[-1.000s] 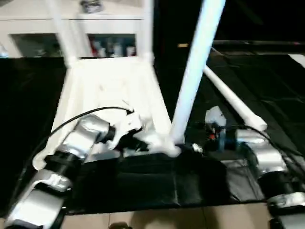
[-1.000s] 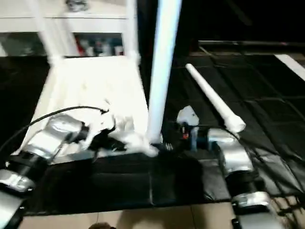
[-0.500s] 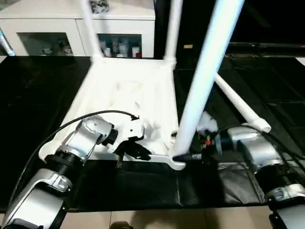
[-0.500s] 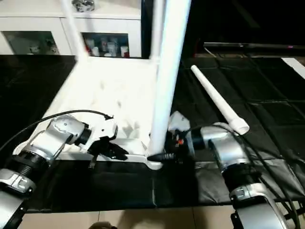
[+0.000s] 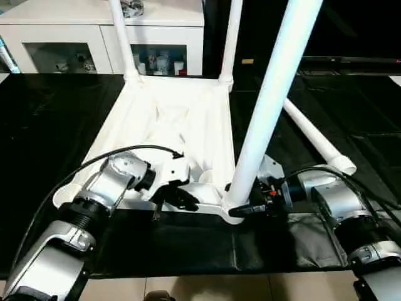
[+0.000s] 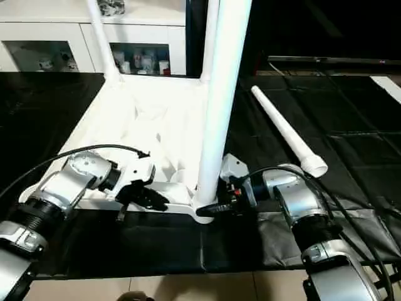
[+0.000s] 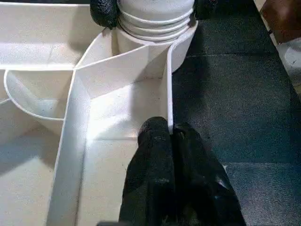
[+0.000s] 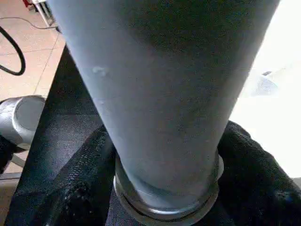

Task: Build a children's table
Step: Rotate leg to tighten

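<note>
Your right gripper (image 6: 210, 208) has its fingers around the base of the near upright leg (image 5: 269, 103), apparently gripping it where it enters the corner socket, while your left gripper (image 7: 170, 136) is pinched shut on the thin rim wall of the upturned tabletop (image 5: 166, 122) on the black mat (image 5: 50, 119). Judged step: seating or twisting this third leg home; next, fetch the last. Count: three legs standing, one loose leg (image 6: 285, 135) lying just beside, one tabletop.

White table top (image 5: 169, 119), white legs (image 5: 269, 100); black mat (image 5: 56, 113) under my black tool fingers (image 7: 155, 155); silver forearms (image 5: 94, 194).
</note>
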`<state>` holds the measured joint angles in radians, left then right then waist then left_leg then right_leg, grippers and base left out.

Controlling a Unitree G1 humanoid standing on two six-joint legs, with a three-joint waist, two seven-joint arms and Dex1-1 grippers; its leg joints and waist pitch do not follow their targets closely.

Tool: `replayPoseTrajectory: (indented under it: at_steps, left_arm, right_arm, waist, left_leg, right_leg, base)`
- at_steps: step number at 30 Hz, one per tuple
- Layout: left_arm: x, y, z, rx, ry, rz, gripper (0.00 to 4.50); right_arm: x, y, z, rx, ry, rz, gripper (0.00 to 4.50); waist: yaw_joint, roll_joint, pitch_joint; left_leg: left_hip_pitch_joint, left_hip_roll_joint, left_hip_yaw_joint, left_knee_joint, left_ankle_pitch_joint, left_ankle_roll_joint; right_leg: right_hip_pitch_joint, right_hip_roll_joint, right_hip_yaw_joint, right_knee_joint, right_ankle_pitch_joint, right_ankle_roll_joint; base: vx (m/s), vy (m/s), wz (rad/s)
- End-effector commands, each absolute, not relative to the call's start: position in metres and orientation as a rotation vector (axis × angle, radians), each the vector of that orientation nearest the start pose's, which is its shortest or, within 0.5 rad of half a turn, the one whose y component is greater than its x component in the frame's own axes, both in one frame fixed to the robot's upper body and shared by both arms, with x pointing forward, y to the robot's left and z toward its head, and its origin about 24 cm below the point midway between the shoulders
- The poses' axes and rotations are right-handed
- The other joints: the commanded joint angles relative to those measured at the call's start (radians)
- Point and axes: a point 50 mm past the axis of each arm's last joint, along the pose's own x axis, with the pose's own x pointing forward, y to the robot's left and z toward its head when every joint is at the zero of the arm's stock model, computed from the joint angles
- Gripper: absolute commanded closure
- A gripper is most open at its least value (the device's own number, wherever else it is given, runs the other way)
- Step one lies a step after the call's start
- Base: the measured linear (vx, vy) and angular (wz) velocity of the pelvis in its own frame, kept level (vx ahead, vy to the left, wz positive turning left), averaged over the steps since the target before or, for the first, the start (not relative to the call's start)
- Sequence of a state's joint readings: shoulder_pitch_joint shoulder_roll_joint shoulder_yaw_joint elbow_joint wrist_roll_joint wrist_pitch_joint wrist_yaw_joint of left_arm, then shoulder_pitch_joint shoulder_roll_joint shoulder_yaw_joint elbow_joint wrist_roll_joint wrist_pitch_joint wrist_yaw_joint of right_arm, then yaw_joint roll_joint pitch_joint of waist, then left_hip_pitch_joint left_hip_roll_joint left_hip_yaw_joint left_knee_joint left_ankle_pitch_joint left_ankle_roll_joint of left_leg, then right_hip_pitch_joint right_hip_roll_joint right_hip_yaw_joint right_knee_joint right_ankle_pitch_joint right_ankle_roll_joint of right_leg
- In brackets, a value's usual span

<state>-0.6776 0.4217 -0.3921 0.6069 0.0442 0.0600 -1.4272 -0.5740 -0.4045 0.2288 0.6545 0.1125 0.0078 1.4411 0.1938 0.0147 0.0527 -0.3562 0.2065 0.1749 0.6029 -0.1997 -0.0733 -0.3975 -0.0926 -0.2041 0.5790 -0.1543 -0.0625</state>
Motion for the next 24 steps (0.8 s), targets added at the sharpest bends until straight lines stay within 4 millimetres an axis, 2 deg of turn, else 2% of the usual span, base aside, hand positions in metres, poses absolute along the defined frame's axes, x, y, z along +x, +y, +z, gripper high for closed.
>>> replayPoseTrajectory:
  at_steps: [1,7,8,9,11,12,13,14,15,16,17,18,19,20,21,23,24]
  left_arm:
    - [0.316,0.127,0.068,0.576,0.530,-1.609,4.50]
    - [0.316,0.126,0.068,0.535,0.531,-1.599,4.50]
    - [0.317,0.125,0.068,0.504,0.525,-1.579,4.50]
    - [0.318,0.124,0.068,0.487,0.522,-1.567,4.50]
    - [0.324,0.113,0.070,0.402,0.489,-1.483,4.50]
    - [0.325,0.112,0.070,0.399,0.487,-1.476,4.50]
    - [0.328,0.104,0.072,0.346,0.467,-1.417,4.50]
    - [0.331,0.096,0.074,0.298,0.448,-1.362,4.50]
    - [0.332,0.093,0.075,0.283,0.442,-1.344,4.50]
    - [0.334,0.089,0.076,0.260,0.432,-1.317,4.50]
    - [0.336,0.078,0.080,0.177,0.422,-1.244,4.50]
    - [0.336,0.073,0.082,0.157,0.414,-1.209,4.50]
    - [0.336,0.072,0.083,0.156,0.413,-1.206,4.50]
    - [0.337,0.065,0.085,0.133,0.410,-1.147,4.50]
    - [0.337,0.065,0.085,0.133,0.410,-1.147,4.50]
    - [0.338,0.056,0.087,0.125,0.404,-1.076,4.50]
    - [0.338,0.055,0.088,0.126,0.403,-1.071,4.50]
  right_arm:
    - [0.309,-0.155,0.059,-0.273,0.385,1.512,1.78]
    - [0.305,-0.152,0.057,-0.226,0.379,1.532,1.78]
    - [0.304,-0.150,0.055,-0.198,0.379,1.532,1.78]
    - [0.303,-0.150,0.054,-0.183,0.380,1.532,1.78]
    - [0.299,-0.140,0.046,-0.123,0.402,1.497,1.80]
    - [0.298,-0.140,0.045,-0.121,0.402,1.495,1.80]
    - [0.299,-0.130,0.041,-0.086,0.393,1.424,1.80]
    - [0.301,-0.121,0.038,-0.053,0.375,1.354,1.80]
    - [0.302,-0.118,0.037,-0.039,0.368,1.331,1.80]
    - [0.303,-0.114,0.036,-0.018,0.358,1.296,1.80]
    - [0.307,-0.101,0.034,0.074,0.334,1.173,1.80]
    - [0.310,-0.096,0.033,0.123,0.328,1.099,1.80]
    - [0.310,-0.095,0.033,0.127,0.328,1.093,1.80]
    - [0.313,-0.088,0.031,0.179,0.332,0.998,1.80]
    - [0.313,-0.088,0.031,0.179,0.332,0.998,1.80]
    - [0.319,-0.080,0.027,0.172,0.336,0.873,1.80]
    - [0.320,-0.080,0.027,0.172,0.337,0.862,1.80]
  waist:
    - [-0.010,-0.006,-0.083]
    - [-0.009,-0.006,-0.085]
    - [-0.008,0.001,-0.085]
    - [-0.010,-0.002,-0.085]
    - [-0.007,-0.001,-0.084]
    - [-0.007,0.003,-0.084]
    - [-0.009,-0.001,-0.082]
    - [-0.012,0.002,-0.078]
    - [-0.018,0.003,-0.073]
    - [-0.024,0.000,-0.072]
    - [-0.036,-0.004,-0.072]
    - [-0.043,-0.002,-0.071]
    - [-0.057,-0.003,-0.073]
    - [-0.068,-0.001,-0.075]
    - [-0.076,-0.003,-0.075]
    - [-0.082,-0.004,-0.077]
    - [-0.084,0.000,-0.078]
  left_leg:
    - [0.008,0.050,-0.013,-0.061,-0.113,0.073]
    - [0.007,0.050,-0.013,-0.060,-0.107,0.076]
    - [0.008,0.051,-0.014,-0.060,-0.107,0.076]
    - [0.008,0.052,-0.014,-0.060,-0.107,0.075]
    - [0.009,0.053,-0.014,-0.060,-0.110,0.074]
    - [0.011,0.054,-0.015,-0.060,-0.113,0.070]
    - [0.012,0.053,-0.015,-0.061,-0.130,0.062]
    - [0.014,0.053,-0.016,-0.063,-0.142,0.050]
    - [0.021,0.048,-0.017,-0.065,-0.184,0.033]
    - [0.023,0.045,-0.015,-0.065,-0.198,0.026]
    - [0.021,0.040,-0.016,-0.064,-0.204,0.017]
    - [0.019,0.042,-0.019,-0.065,-0.204,0.012]
    - [0.015,0.041,-0.023,-0.065,-0.204,0.007]
    - [0.012,0.035,-0.022,-0.062,-0.200,0.015]
    - [0.013,0.031,-0.020,-0.061,-0.184,0.023]
    - [0.009,0.025,-0.017,-0.060,-0.159,0.040]
    - [0.007,0.028,-0.017,-0.060,-0.152,0.042]
  right_leg:
    - [0.062,-0.089,0.086,-0.070,-0.322,-0.050]
    - [0.062,-0.089,0.086,-0.068,-0.313,-0.051]
    - [0.061,-0.089,0.086,-0.068,-0.308,-0.055]
    - [0.062,-0.088,0.086,-0.067,-0.298,-0.060]
    - [0.061,-0.088,0.086,-0.070,-0.301,-0.063]
    - [0.060,-0.089,0.085,-0.069,-0.304,-0.064]
    - [0.061,-0.090,0.083,-0.075,-0.326,-0.058]
    - [0.060,-0.090,0.082,-0.079,-0.352,-0.053]
    - [0.060,-0.093,0.074,-0.094,-0.420,-0.033]
    - [0.060,-0.092,0.072,-0.100,-0.447,-0.021]
    - [0.066,-0.093,0.068,-0.104,-0.472,-0.004]
    - [0.067,-0.094,0.064,-0.105,-0.477,0.001]
    - [0.070,-0.094,0.058,-0.109,-0.482,0.013]
    - [0.073,-0.092,0.056,-0.112,-0.481,0.026]
    - [0.069,-0.091,0.058,-0.114,-0.465,0.023]
    - [0.070,-0.087,0.060,-0.110,-0.439,0.015]
    - [0.071,-0.088,0.063,-0.106,-0.425,0.009]
  base:
    - [0.000,0.000,0.00]
    - [0.000,0.000,0.00]
    - [0.000,0.000,0.00]
    - [0.000,0.000,0.00]
    - [0.000,0.000,0.00]
    - [0.000,0.000,0.00]
    - [0.000,0.000,0.00]
    - [0.000,0.000,0.00]
    - [0.000,0.000,0.00]
    - [0.000,0.000,0.00]
    - [0.000,0.000,0.00]
    - [0.000,0.000,0.00]
    - [0.000,0.000,0.00]
    - [0.000,0.000,0.00]
    - [0.000,0.000,0.00]
    - [0.000,0.000,0.00]
    - [0.000,0.000,0.00]
